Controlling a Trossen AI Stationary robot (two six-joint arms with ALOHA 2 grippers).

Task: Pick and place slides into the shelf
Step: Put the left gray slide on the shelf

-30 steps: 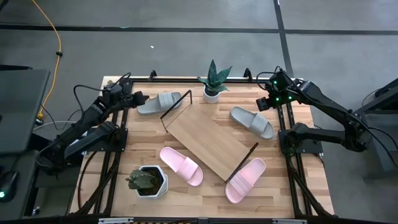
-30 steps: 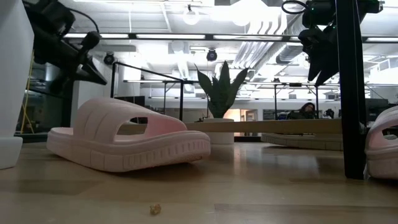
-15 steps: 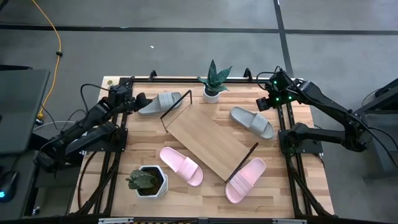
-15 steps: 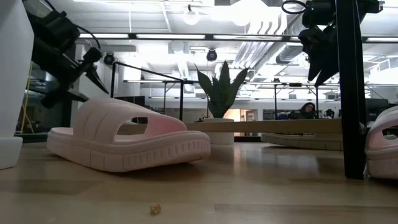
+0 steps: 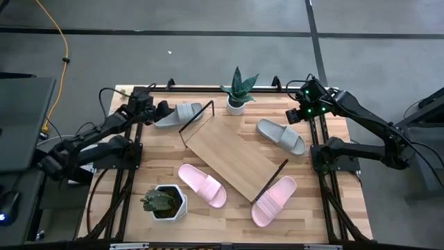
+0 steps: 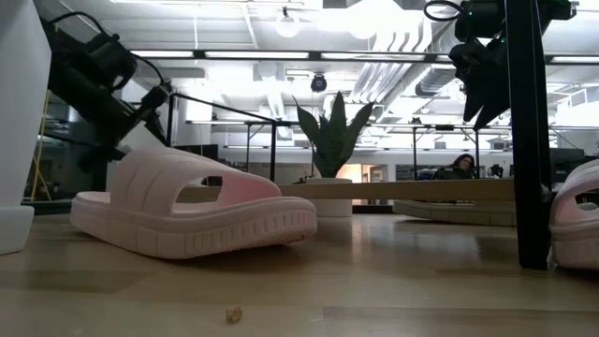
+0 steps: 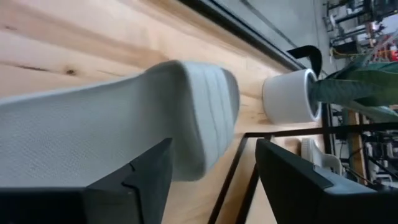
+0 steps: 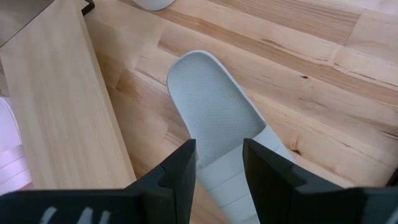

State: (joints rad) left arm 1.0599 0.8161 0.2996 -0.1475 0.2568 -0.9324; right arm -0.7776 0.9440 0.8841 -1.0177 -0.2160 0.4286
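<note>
The shelf (image 5: 236,159), a light-wood board with black wire end frames, lies diagonally at the table's centre, running from ten to four o'clock, bare. One grey slide (image 5: 179,114) lies at eleven o'clock, another grey slide (image 5: 280,136) at two. One pink slide (image 5: 202,185) lies at seven, another pink slide (image 5: 273,201) at five, touching the shelf's end frame.

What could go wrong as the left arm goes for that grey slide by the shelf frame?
The left gripper, open, is at the heel of the grey slide, whose toe lies beside the shelf's black wire frame. A push could jam it against the frame. The potted plant nearby could tip.
</note>
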